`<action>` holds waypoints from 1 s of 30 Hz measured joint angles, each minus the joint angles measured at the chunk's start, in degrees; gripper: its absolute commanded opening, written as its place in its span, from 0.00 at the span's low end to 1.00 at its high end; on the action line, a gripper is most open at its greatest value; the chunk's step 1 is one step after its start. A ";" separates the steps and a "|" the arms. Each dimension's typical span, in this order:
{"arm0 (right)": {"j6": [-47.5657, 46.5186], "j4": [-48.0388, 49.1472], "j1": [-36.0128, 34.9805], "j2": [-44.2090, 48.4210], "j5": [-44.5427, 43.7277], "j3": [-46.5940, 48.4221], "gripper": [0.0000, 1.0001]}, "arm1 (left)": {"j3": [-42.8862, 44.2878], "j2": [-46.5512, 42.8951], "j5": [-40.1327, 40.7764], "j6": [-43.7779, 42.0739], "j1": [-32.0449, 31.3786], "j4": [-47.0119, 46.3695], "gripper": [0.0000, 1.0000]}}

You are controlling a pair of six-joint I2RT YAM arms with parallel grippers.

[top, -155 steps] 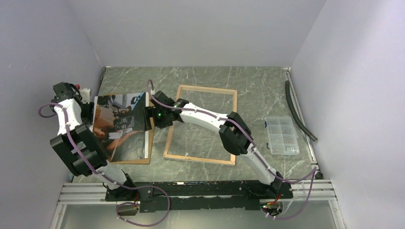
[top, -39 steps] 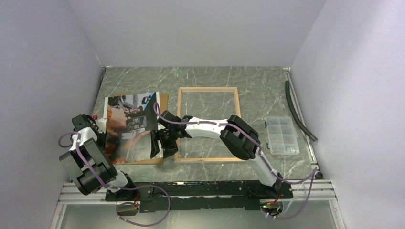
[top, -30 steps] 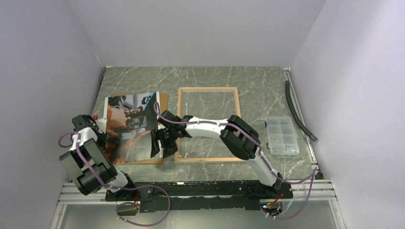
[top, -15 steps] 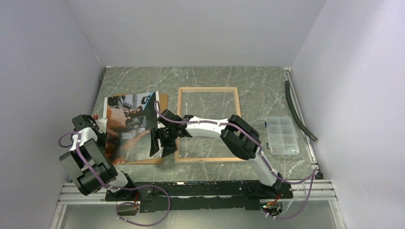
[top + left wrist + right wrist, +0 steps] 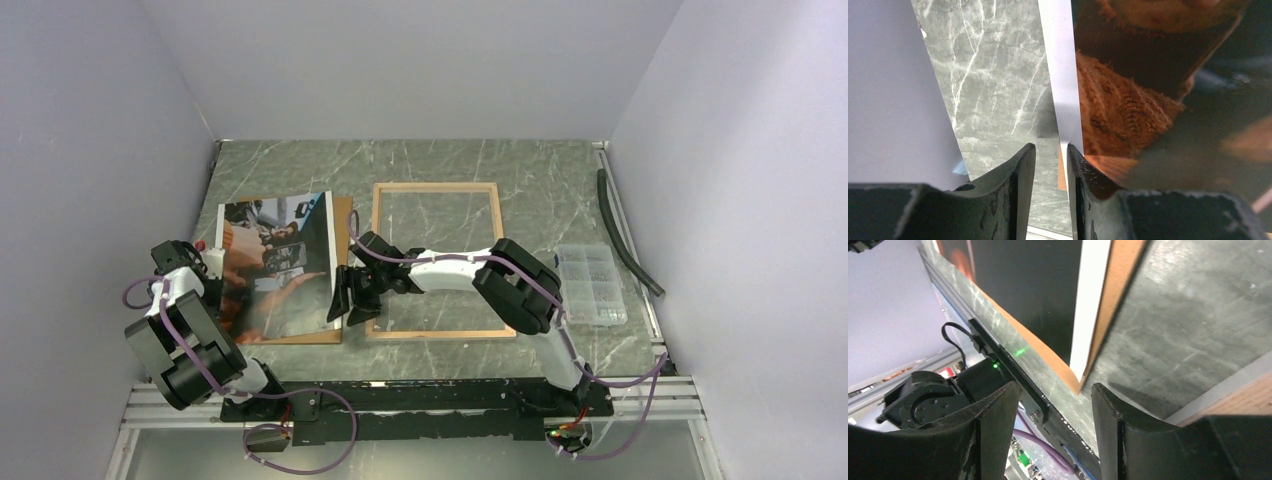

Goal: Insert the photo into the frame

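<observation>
Lying on a brown board (image 5: 343,212) beside the frame (image 5: 437,187), the photo (image 5: 280,265) has the left hand (image 5: 1050,147) narrowly parted at its edge, right hand (image 5: 1056,386) spread by its corner.

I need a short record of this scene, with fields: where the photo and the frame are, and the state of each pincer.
photo: face up on the brown backing board, left of the frame, not yet inside it
frame: flat on the table, wood side up, marble showing through its opening
left pincer: at the photo's left edge, jaws narrowly apart, no clear grip
right pincer: open, by the near right corner of photo and board, holding nothing
</observation>
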State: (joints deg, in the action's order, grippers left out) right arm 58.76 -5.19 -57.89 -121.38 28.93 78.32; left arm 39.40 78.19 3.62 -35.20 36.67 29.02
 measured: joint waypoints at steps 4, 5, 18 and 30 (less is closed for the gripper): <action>0.24 0.81 0.00 0.42 0.04 0.52 0.59 | 0.00 0.00 -0.22 -0.13 0.00 0.09 0.34; 0.24 0.68 -0.02 0.39 0.13 0.81 0.59 | 0.00 0.00 -0.28 -0.17 0.00 0.11 0.34; -1.20 -6.25 -0.90 -1.11 -1.18 6.71 0.62 | 0.00 -0.07 -0.57 -0.20 0.00 0.22 0.33; -2.40 -10.93 -1.57 -4.31 -2.10 9.70 0.62 | -0.13 -0.07 -0.74 -0.20 0.00 0.17 0.31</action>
State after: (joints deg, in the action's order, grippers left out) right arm 56.36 -16.12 -59.46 -125.69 26.83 88.03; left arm 39.27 78.13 2.87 -35.40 36.67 29.19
